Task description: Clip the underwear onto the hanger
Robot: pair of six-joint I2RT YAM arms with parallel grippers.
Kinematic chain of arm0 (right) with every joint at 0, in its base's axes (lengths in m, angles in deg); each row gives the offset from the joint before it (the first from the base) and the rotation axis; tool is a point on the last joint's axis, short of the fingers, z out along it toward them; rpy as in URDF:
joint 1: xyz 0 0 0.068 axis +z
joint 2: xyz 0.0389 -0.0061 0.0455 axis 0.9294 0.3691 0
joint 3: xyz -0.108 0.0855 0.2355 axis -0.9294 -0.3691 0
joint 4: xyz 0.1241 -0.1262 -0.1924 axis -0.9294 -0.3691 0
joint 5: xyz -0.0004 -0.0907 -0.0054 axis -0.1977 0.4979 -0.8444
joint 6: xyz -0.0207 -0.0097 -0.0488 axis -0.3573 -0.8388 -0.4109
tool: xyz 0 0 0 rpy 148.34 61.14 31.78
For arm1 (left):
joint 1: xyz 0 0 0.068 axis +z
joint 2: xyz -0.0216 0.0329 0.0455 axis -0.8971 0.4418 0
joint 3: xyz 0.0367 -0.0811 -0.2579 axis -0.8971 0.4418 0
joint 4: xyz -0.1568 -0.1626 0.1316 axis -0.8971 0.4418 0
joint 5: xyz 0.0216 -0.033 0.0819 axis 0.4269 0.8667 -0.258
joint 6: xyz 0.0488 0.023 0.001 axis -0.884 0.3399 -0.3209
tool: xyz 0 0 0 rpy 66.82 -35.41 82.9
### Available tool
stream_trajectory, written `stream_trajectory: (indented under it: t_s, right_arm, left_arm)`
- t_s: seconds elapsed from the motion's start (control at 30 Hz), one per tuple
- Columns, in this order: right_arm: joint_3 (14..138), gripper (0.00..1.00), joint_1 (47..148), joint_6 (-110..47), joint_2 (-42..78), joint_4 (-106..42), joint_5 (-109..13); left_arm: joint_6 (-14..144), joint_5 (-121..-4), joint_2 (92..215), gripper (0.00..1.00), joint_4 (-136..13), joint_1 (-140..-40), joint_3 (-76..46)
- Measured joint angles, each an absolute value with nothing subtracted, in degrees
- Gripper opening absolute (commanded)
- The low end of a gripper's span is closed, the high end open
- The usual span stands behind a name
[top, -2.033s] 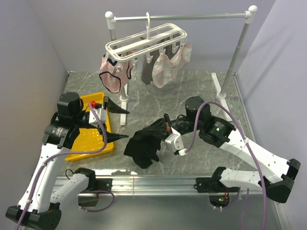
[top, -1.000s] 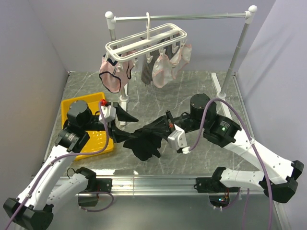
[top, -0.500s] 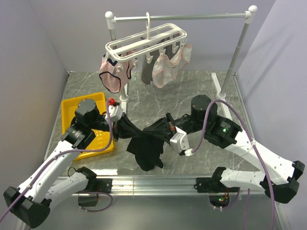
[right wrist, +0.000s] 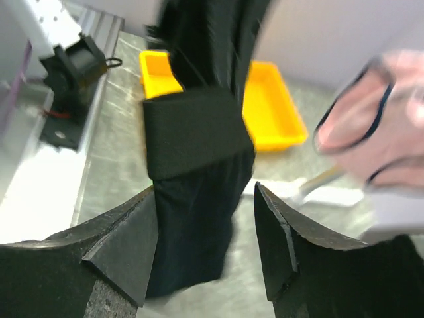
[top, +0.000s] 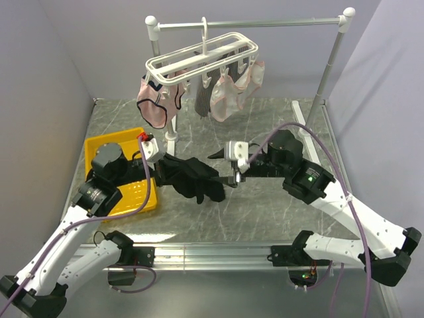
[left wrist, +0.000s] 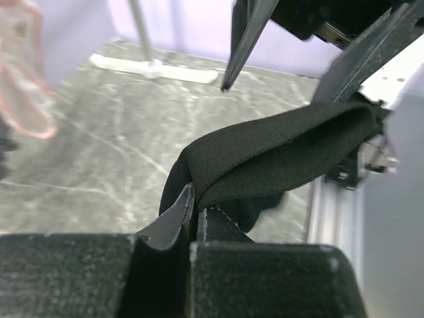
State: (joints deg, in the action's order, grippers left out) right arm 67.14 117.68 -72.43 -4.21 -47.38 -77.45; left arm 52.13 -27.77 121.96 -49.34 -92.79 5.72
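Between the two hands, above the desk (top: 278, 212), the underwear (top: 195, 180) hangs bunched. The left hand (top: 161, 169) is pinched shut on its band, with the fabric trailing out ahead of the fingertips. The right hand (top: 222, 168) stands spread open, the cloth just ahead of its fingers (right wrist: 281, 238), gripping nothing.

underwear (top: 193, 180): plain black brief, bunched and drooping, one edge pinched in the left pincer (top: 162, 169), low in front of the rail (top: 265, 24).
hanger (top: 199, 58): white barred rack, tilted, top hook over the rail.
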Motion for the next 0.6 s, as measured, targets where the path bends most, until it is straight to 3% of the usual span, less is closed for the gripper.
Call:
stream_trajectory:
  t_s: [0.23, 0.6]
  right_arm:
    - [67.12, 0.68, 115.43, -51.06, -0.82, -46.82, -72.41]
    - [67.95, 0.54, 117.58, -40.87, -1.65, -42.07, -70.88]
  left_arm:
    - [49.58, -32.30, 121.92, 0.00, -48.78, -93.43, 5.37]
    - [50.06, -33.59, 125.59, 0.00, -47.92, -94.04, 4.73]
